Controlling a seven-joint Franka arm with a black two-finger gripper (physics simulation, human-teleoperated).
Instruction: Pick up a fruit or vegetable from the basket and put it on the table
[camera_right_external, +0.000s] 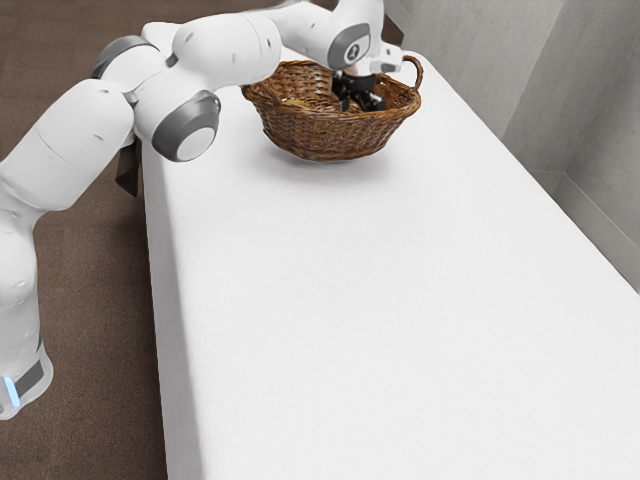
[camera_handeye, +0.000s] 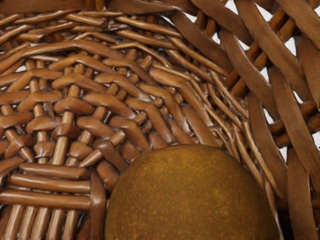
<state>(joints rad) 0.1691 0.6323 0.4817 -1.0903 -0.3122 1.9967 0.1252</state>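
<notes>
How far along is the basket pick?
Done: the gripper is down inside the basket.
In hand: unconfirmed. A round, speckled brownish-green fruit or vegetable is held or just under the hand, against the wicker; can't tell which.
Left: secure it if needed, lift it over the rim, put it on the white table.

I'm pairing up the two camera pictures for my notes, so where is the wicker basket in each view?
Exterior view: the basket is at the upper middle, standing on the white table.
Wrist view: its woven inside spreads across the picture, with a round fruit at the lower edge, right of centre.
Shared landmark: the brown woven side wall.
</notes>
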